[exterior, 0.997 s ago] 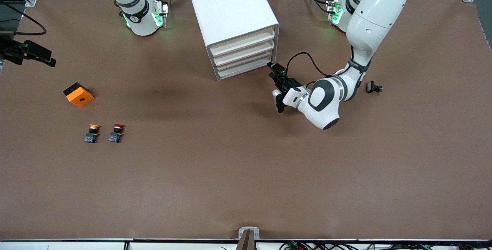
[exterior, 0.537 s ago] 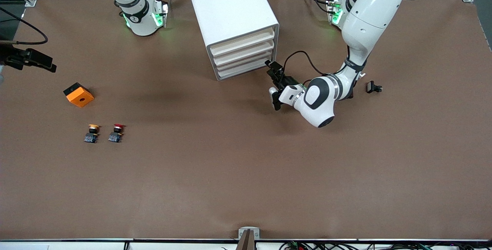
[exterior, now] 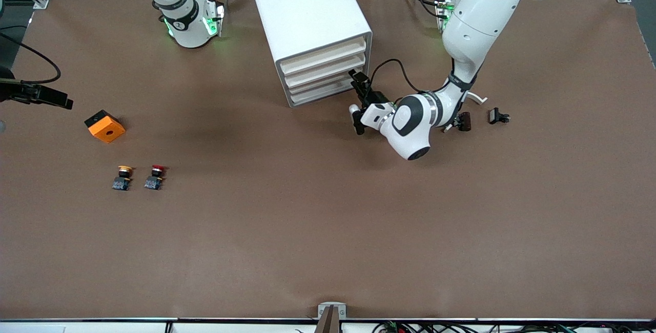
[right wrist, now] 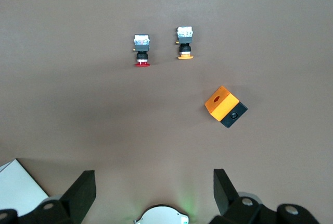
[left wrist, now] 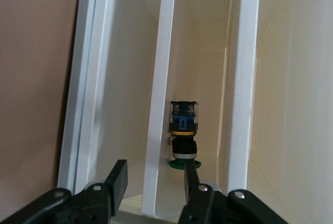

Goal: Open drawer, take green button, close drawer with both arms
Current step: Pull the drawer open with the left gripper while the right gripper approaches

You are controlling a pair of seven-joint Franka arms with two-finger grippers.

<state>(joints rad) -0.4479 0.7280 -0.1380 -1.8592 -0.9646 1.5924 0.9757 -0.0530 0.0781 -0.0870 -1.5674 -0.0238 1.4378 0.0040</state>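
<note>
Left claw (left wrist: 153, 190) at cabinet (exterior: 310, 20) front, fingers parted astride a drawer (left wrist: 158, 104) lip — no grip yet. Best to seat deeper on that thin cream edge, clamp, then pull straight out. Green-capped button (left wrist: 183, 130) lies in this drawer. Smooth glossy plastic, may slip. Right claw (right wrist: 151, 193) wide open, waiting high over bench (exterior: 328, 230).

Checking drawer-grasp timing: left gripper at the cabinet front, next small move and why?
Probably close the left gripper on the drawer front edge, then pull. Its fingers straddle that cream edge, not yet clamped; the green button lies inside. Right gripper waits open.
</note>
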